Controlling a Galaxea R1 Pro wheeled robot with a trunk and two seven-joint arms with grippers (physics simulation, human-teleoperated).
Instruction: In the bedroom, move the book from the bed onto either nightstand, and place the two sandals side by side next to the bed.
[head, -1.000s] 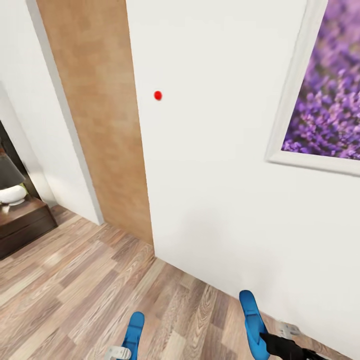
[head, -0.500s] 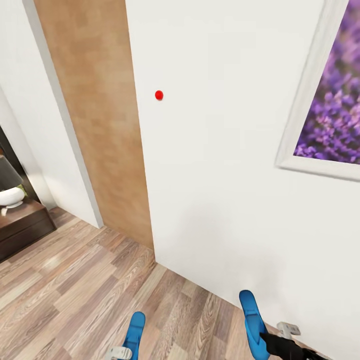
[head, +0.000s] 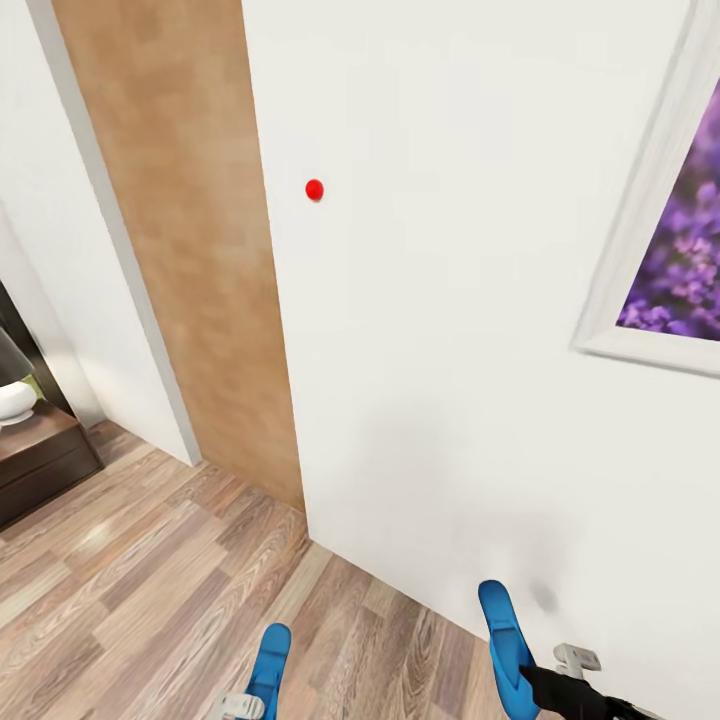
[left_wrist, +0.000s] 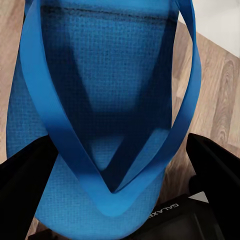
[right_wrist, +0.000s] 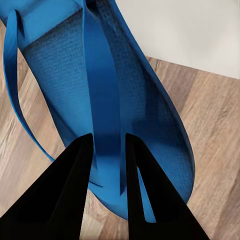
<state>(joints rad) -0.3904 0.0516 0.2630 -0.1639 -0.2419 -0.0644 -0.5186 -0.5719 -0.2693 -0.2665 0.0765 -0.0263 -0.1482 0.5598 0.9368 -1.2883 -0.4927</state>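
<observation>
Moving closer to the wall since a second ago, the head view crowds the lavender picture (head: 672, 270) and nightstand (head: 40, 455) toward its edges as each gripper's jaws, left (left_wrist: 120, 200) and right (right_wrist: 106, 150), hold a blue sandal (head: 268, 665) (head: 505, 645) above the wood floor (head: 150, 590).

bright, even simulator light; faint soft shadow on the white wall (head: 470, 400); renders sharp.

Door (head: 180, 250) left of wall (head: 440, 350), nightstand (head: 35, 455) far left, picture (head: 670, 250) right, two sandals (head: 268, 665) in front.
</observation>
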